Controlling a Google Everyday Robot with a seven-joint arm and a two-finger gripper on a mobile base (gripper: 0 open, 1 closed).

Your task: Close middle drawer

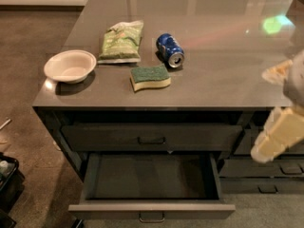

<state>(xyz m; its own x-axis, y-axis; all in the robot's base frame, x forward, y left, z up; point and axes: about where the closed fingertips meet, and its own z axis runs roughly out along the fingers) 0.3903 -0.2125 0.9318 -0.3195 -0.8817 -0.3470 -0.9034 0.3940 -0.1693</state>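
The middle drawer [152, 209] is pulled far out from the dark grey cabinet, low in the camera view. Its dark grey tray [152, 177] looks empty, and a small loop handle [152, 217] sits at the centre of its front. A closed drawer [152, 137] of the same width lies right above it. My gripper [278, 134] is a pale, blurred shape at the right edge. It hangs in front of the cabinet, to the right of the open drawer and well above its level, not touching it.
On the grey countertop [213, 75] lie a white bowl [70, 66], a green snack bag [121, 41], a blue soda can [170, 50] on its side and a green-and-yellow sponge [150, 77]. More closed drawers [266, 167] are at the right. Dark objects [8, 182] stand on the floor at left.
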